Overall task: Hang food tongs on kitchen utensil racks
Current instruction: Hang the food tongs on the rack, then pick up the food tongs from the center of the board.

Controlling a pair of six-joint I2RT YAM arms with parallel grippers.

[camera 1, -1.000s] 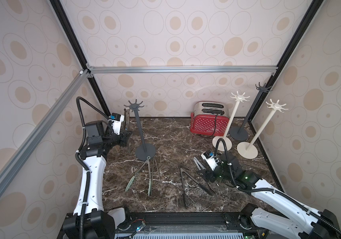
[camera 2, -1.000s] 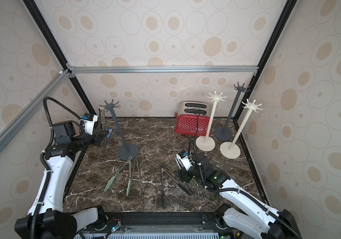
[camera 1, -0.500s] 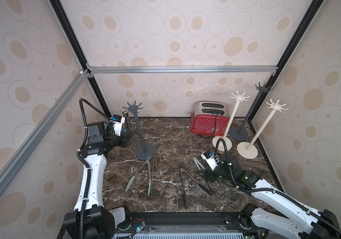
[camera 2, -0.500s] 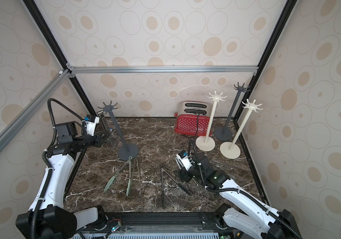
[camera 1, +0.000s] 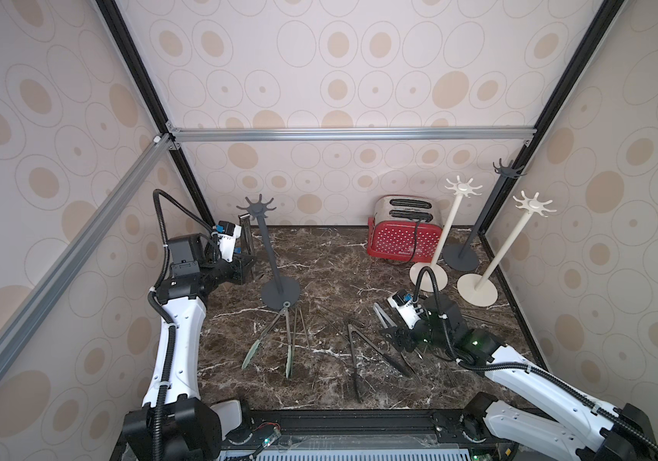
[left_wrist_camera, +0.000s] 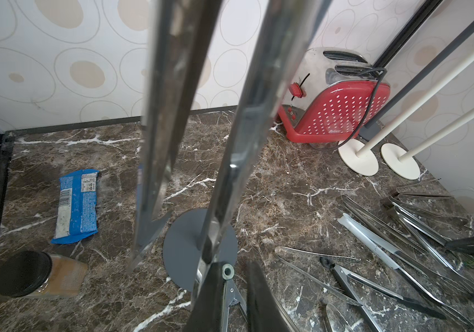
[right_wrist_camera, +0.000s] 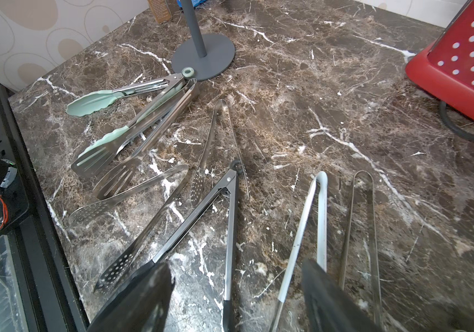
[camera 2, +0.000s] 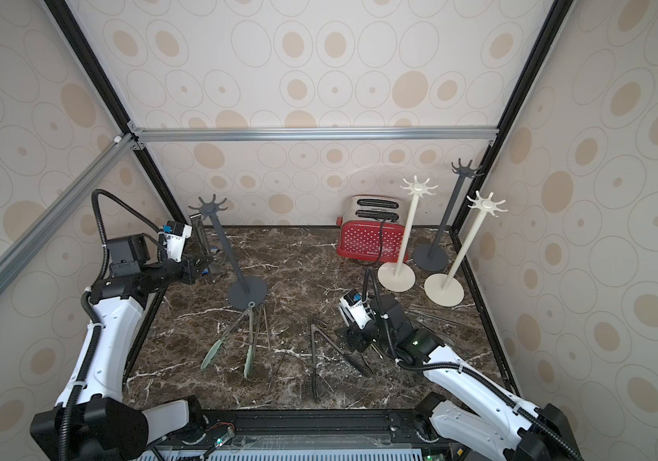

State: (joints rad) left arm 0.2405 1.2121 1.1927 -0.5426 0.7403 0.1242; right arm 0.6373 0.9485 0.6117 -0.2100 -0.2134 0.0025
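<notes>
No tongs clearly hung from any rack. The left gripper [left_wrist_camera: 233, 266], jaws barely parted, sat at a pair of shiny steel V-shaped tongs [camera 1: 246, 239] standing upright just beside the star crown of a dark grey pole rack [camera 1: 270, 255]. Whether it gripped them, or whether they were on a hook, could not be told. The right gripper [right_wrist_camera: 235, 266] hovered wide open and empty over many tongs [right_wrist_camera: 231, 218] lying on the brown marble tabletop [camera 1: 339, 255]. The second dark grey rack [camera 1: 460, 257] and two cream-white racks [camera 1: 445, 235] stood bare. White script on the red dotted toaster [camera 1: 403, 239] and print on a blue wrapper [left_wrist_camera: 76, 205] were too small to read.
</notes>
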